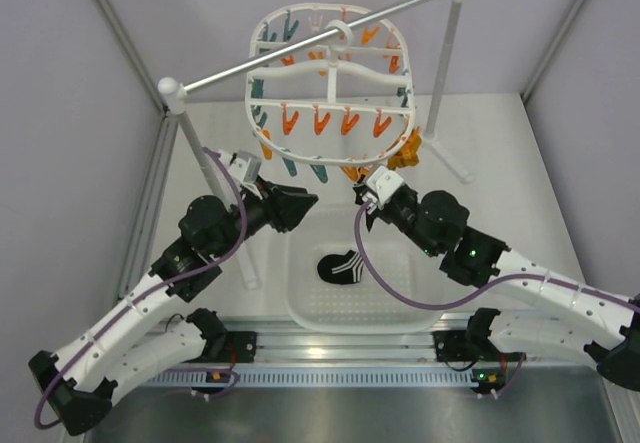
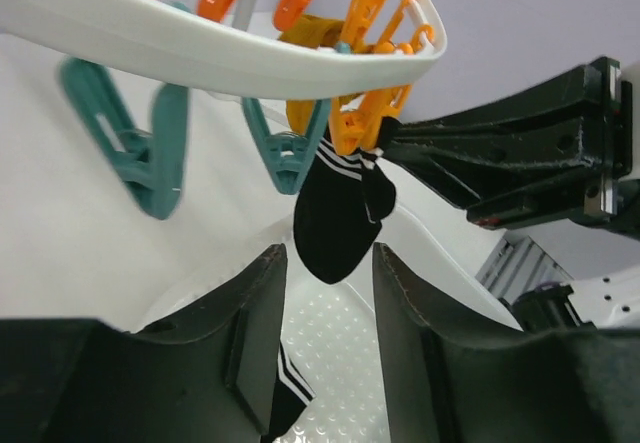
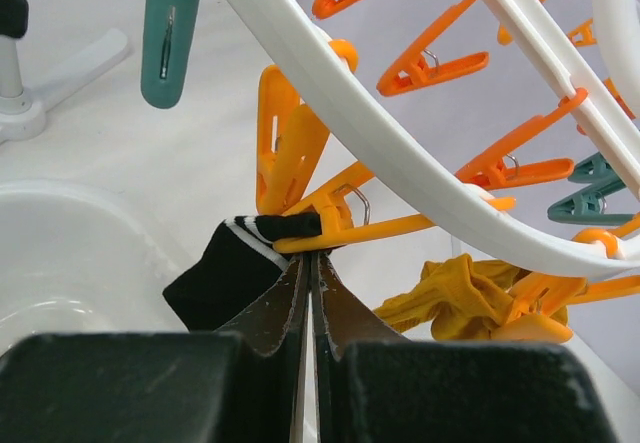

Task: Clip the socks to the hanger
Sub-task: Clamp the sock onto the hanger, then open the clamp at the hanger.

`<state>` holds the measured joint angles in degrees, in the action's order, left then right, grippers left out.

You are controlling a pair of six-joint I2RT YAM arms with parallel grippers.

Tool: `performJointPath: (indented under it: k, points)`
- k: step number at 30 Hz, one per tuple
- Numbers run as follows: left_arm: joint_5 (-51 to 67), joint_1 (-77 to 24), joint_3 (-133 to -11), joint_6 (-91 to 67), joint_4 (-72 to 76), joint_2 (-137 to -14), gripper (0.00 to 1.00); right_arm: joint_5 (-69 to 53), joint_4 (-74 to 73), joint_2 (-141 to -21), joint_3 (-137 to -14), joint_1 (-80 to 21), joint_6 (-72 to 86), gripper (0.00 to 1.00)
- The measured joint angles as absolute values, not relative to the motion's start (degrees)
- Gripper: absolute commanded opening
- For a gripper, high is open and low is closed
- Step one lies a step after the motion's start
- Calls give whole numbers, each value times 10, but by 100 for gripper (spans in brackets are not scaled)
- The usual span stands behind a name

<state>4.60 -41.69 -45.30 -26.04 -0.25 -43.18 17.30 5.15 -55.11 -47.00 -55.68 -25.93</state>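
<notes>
The white oval hanger (image 1: 330,73) hangs from a rod, with orange and teal clothespins dangling from it. A black striped sock (image 3: 215,278) hangs from an orange clothespin (image 3: 340,228) at the hanger's near edge. My right gripper (image 3: 310,258) is shut just under that clip, on the sock's cuff. My left gripper (image 2: 328,253) is open and empty, just short of the same hanging sock (image 2: 335,218). Mustard socks (image 3: 455,298) are clipped to the right of it. Another black striped sock (image 1: 340,266) lies in the basket.
The white perforated basket (image 1: 300,293) sits below the hanger between both arms. The silver rod (image 1: 300,48) runs on white posts (image 1: 185,133) across the back. Grey walls close in the left and right sides.
</notes>
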Motion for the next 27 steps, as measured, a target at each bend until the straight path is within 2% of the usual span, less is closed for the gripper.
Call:
performJointPath:
  k: [7, 11, 16, 27]
  points:
    - [143, -417, -439, -254, 72, -463, 43, 169, 44, -552, -480, -557, -260, 0]
    - [156, -417, -439, -270, 107, -476, 47, 162, 45, -555, -493, -557, -260, 0]
    - [114, -417, -440, -289, 132, -503, 62, 153, 46, -562, -502, -557, -260, 0]
    - [35, -417, -441, -305, 147, -550, 63, 137, 43, -576, -508, -557, -260, 0]
